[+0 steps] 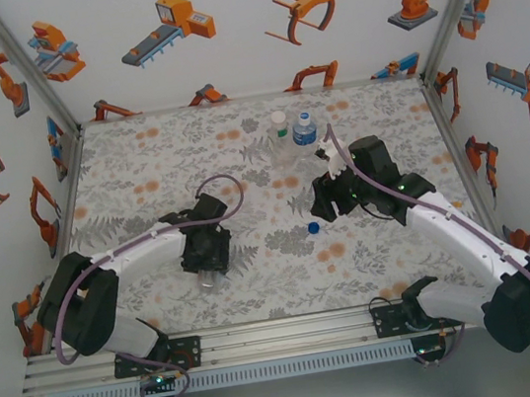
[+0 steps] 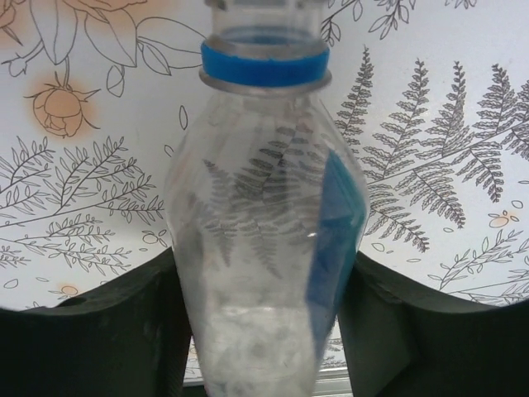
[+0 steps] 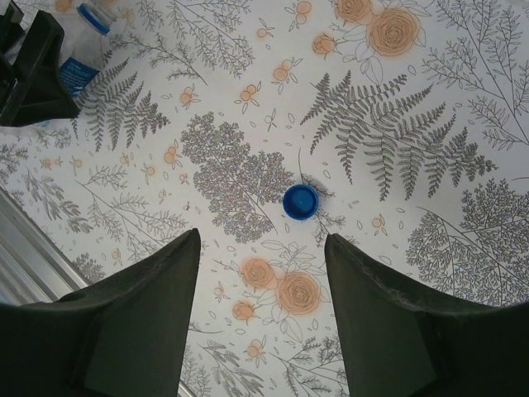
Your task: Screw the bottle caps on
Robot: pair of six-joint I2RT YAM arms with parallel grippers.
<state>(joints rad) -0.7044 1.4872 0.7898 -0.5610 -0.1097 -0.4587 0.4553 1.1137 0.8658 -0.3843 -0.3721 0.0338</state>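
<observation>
In the left wrist view the bottle [image 2: 256, 207] is cut off by the top edge just above its blue neck ring, so its mouth cannot be seen, and its base is cut off by the bottom edge. The left tool [image 2: 260, 273] pinches it, one finger against each side. The bottle's wall is clear: the fern print of the surface [image 1: 139, 157] reads through it, with a blue label along the 3 o'clock side. The lower part is a whitish blur, and I cannot tell whether anything is inside.

From the top camera most of that bottle [image 1: 210, 279] hides under the left tool [image 1: 207, 267].

The right tool [image 3: 263, 248] is spread with nothing between its fingers. A blue cap [image 3: 300, 202] lies on the surface at 6 o'clock of it, apart from both fingers.

At 12 o'clock on the surface a pale-capped bottle [image 1: 280, 128] and a blue-capped bottle [image 1: 305, 131] stand side by side, too small to judge their contents.
</observation>
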